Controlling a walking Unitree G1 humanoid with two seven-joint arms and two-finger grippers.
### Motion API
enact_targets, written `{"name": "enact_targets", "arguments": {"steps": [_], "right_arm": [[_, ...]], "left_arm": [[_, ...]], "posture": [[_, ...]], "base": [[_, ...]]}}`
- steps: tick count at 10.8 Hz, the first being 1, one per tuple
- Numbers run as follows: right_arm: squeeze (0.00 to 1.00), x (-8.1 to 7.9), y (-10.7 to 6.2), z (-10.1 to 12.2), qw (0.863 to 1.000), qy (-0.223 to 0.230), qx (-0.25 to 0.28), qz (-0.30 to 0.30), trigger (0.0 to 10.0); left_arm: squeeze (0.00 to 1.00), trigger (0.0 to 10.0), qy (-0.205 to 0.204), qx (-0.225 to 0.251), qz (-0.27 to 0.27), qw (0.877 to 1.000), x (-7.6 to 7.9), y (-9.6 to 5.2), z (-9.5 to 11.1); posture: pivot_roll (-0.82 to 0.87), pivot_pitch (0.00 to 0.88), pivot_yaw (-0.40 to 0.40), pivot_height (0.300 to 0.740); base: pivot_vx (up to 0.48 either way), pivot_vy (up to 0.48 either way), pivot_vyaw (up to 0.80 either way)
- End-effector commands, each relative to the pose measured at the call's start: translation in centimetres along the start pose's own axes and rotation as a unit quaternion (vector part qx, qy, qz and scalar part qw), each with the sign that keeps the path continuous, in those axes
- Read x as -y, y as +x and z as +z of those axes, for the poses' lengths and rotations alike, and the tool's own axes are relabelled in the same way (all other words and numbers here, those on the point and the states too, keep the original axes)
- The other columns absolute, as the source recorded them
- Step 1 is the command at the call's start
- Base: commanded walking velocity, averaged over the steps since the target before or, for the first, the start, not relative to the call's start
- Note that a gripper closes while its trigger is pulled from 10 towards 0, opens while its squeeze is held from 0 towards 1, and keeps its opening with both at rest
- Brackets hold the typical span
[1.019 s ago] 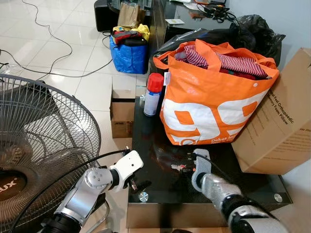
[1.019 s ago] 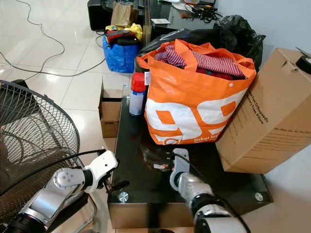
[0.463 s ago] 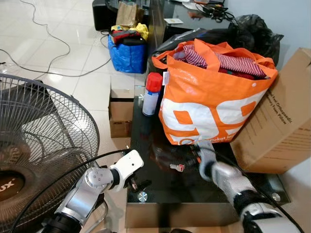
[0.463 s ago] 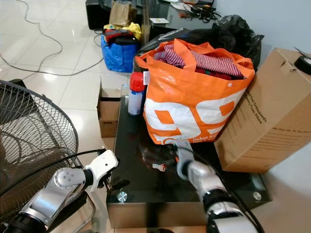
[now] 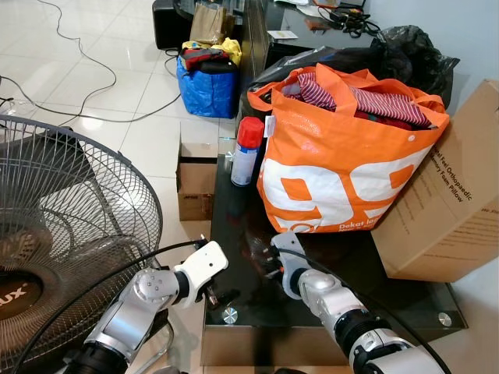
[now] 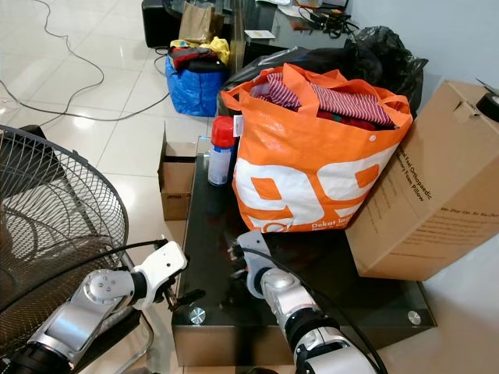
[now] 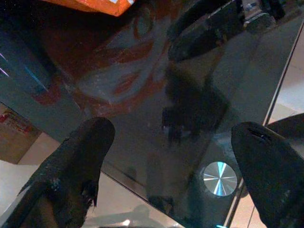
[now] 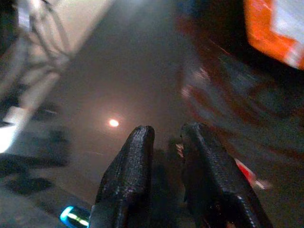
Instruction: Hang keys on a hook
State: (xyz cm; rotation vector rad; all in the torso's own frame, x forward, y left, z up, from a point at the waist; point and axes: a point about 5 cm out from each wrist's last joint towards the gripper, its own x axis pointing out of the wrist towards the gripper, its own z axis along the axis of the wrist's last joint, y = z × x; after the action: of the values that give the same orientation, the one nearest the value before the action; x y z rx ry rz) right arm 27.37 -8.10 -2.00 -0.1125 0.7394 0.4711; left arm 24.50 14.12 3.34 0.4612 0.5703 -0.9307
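- Black glass table (image 5: 390,292) held an orange bag (image 5: 343,167) and a spray can (image 5: 245,152).
- Right gripper (image 8: 166,142) had its fingers nearly together over the table; keys (image 8: 244,171) lay just beside it.
- Left gripper (image 7: 171,137) hung spread wide at the table's corner, beside a fan (image 5: 70,226).

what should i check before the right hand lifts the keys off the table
1. Right hand low over the glass table: ok.
2. Fingers nearly closed: ok.
3. Keys actually pinched: cannot tell, blurred, a red bit lies beside the fingers.
4. Orange bag close behind the hand: not ok, may snag.
5. Left hand open at the table corner, apart from the right: ok.
6. Hook located: cannot tell.
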Motion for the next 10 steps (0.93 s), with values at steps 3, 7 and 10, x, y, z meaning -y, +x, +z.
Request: {"name": "enact_targets", "arguments": {"steps": [3,7,10], "right_arm": [[0.0,1.0,-0.1,-0.3,0.998,0.039,-0.007,-0.044,10.0],[0.0,1.0,0.2,1.2,0.981,0.172,0.045,-0.072,10.0],[0.0,0.2,0.4,1.0,0.988,0.128,0.025,-0.086,10.0]], "left_arm": [[0.31,10.0,0.013,0.006,-0.011,1.0,0.4,0.1,0.5],[0.31,10.0,0.018,0.006,-0.007,1.0,0.1,-0.9,0.6],[0.32,10.0,0.02,0.003,-0.004,1.0,-0.1,-1.9,0.5]], "posture": [[-0.02,0.0,-0.158,0.74],[0.03,0.0,-0.156,0.74],[0.05,0.0,-0.143,0.74]], "base": [[0.0,0.0,0.0],[0.0,0.0,0.0],[0.0,0.0,0.0]]}}
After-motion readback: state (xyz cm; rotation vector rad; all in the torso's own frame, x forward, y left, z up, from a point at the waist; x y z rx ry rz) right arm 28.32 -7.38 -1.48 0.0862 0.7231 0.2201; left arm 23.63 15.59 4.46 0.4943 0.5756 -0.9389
